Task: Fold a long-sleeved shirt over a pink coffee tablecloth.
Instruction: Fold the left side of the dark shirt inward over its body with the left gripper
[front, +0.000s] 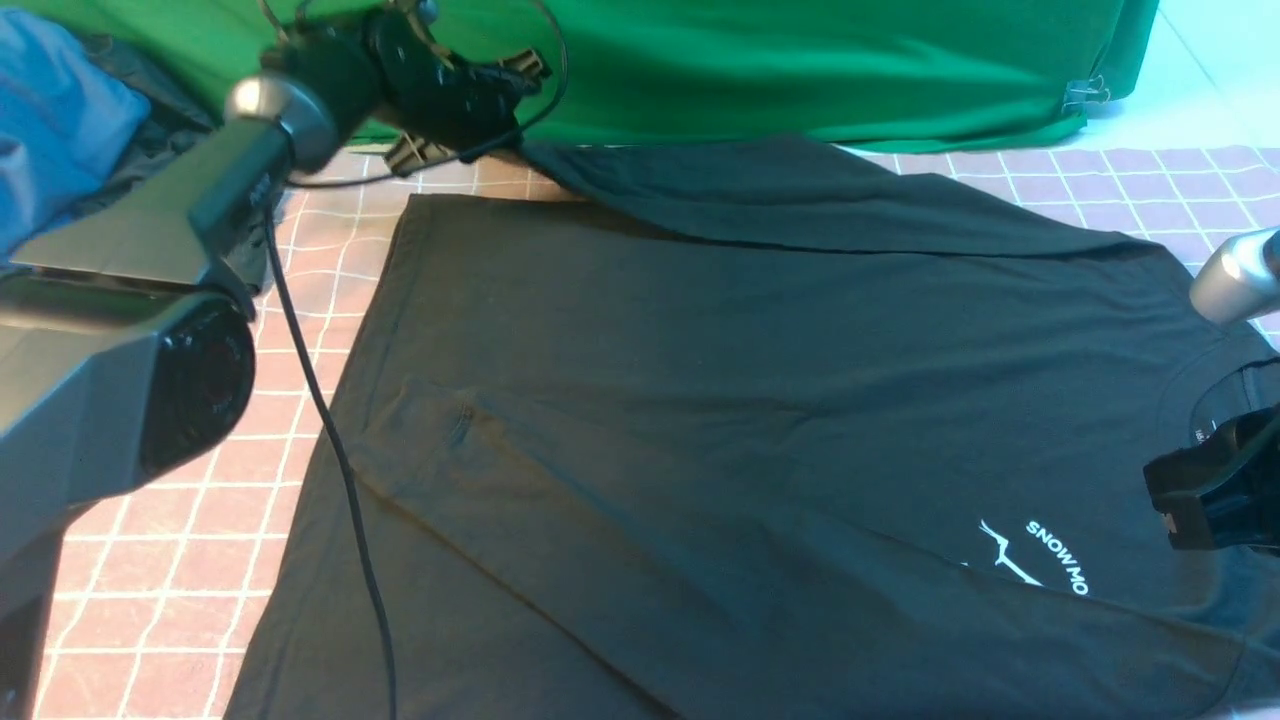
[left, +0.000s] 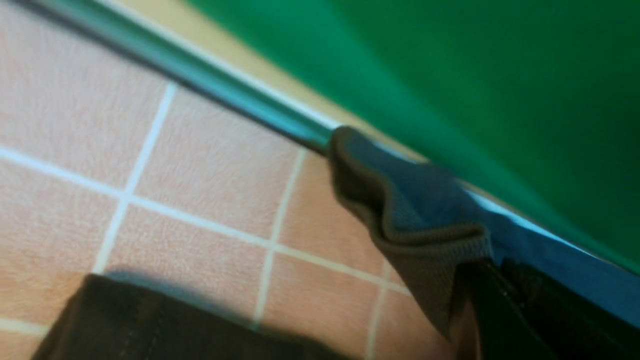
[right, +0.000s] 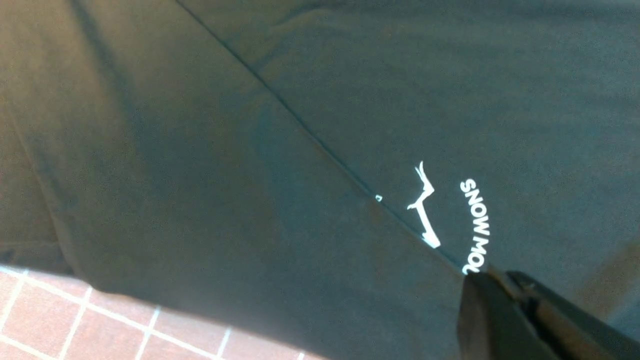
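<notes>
Front view: left gripper (front: 495, 135), upper left, clamps the long-sleeved shirt (front: 700, 400) by its cuff; right gripper (front: 1215, 500), right edge, closed. Step appears to be the sleeve fold; next, lay cuff down along the shirt's far edge.

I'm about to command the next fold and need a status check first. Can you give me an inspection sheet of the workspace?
Surface: pink checked tablecloth, lying flat and visible to the left and at the far right.
Job's things: black shirt spread on the cloth with the print up; a sleeve lies along its far edge.
Clutter: blue garment and dark garment at the far left.
Grippers: left gripper has its fingers shut on the shirt's cuff. The right gripper has its fingers shut beside the print; whether it pinches fabric is unclear.
Cables: black cable hangs from the left arm across the shirt.
Surroundings: green backdrop with metal clips.
</notes>
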